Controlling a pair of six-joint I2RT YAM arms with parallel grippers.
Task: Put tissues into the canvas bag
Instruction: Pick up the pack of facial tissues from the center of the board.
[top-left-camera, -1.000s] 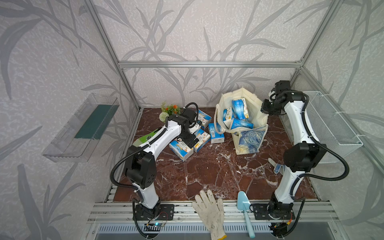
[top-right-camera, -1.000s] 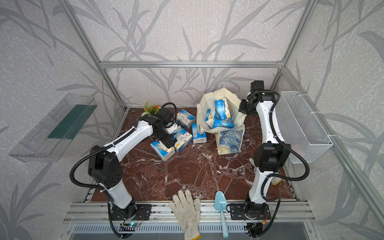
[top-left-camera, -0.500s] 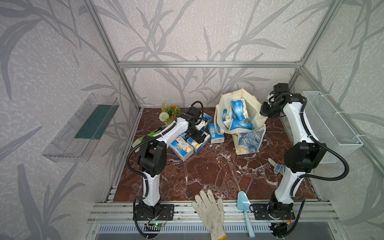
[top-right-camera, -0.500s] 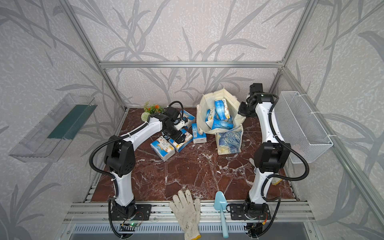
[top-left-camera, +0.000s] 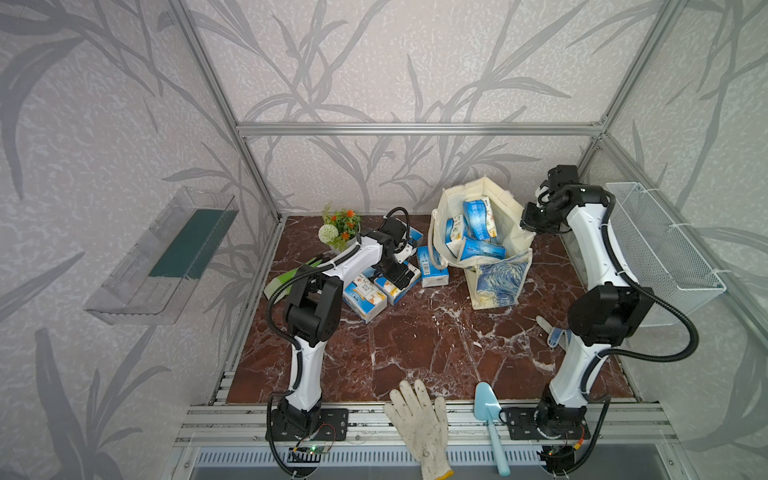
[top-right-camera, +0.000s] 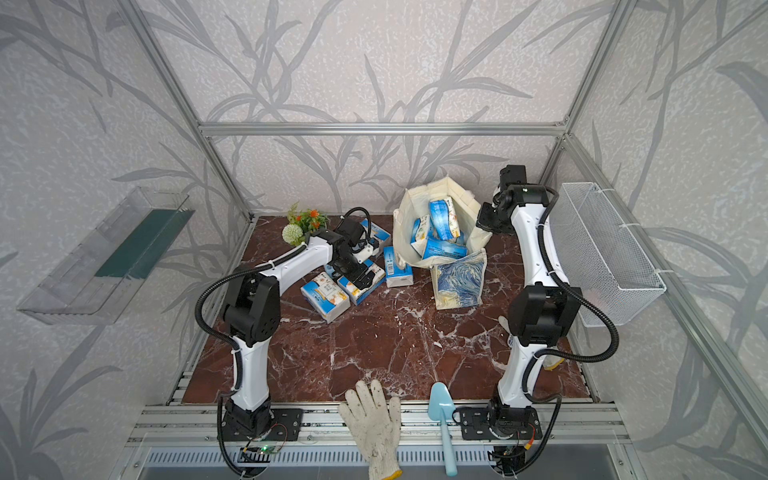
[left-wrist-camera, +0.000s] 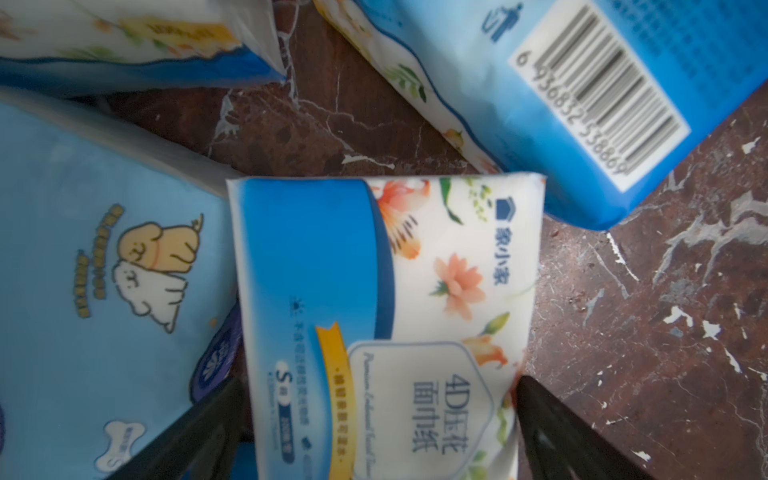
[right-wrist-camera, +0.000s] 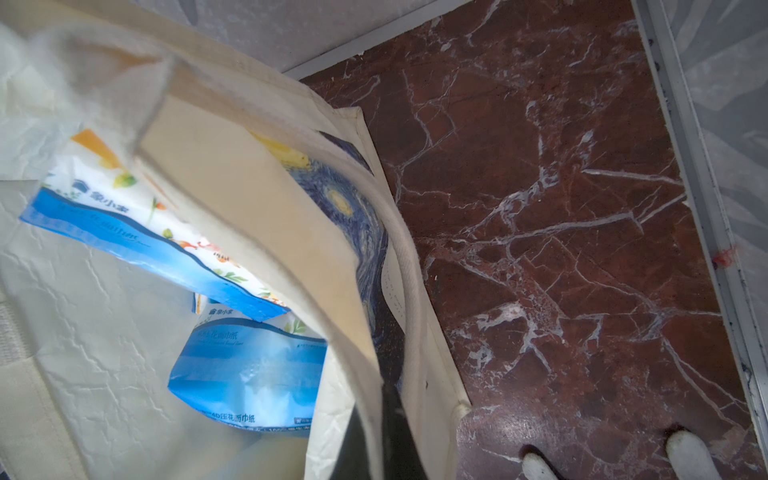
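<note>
Over the loose tissues (top-left-camera: 365, 293) on the tabletop (top-left-camera: 436, 345), my left pincer (left-wrist-camera: 378, 386) is spread wide, its fingers (left-wrist-camera: 199, 432) straddling a floral pack (left-wrist-camera: 386, 270) that lies flat on the marble. My right pincer (top-left-camera: 527, 225) is pressed together on the rim of the canvas bag (top-left-camera: 500, 282), which stands upright just beside the loose ones, with several bagged packs (top-left-camera: 478, 218) inside.

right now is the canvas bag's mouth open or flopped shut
Open: the canvas bag stands upright with its mouth wide, tissues visible inside, and the right gripper shut on its rim.
</note>
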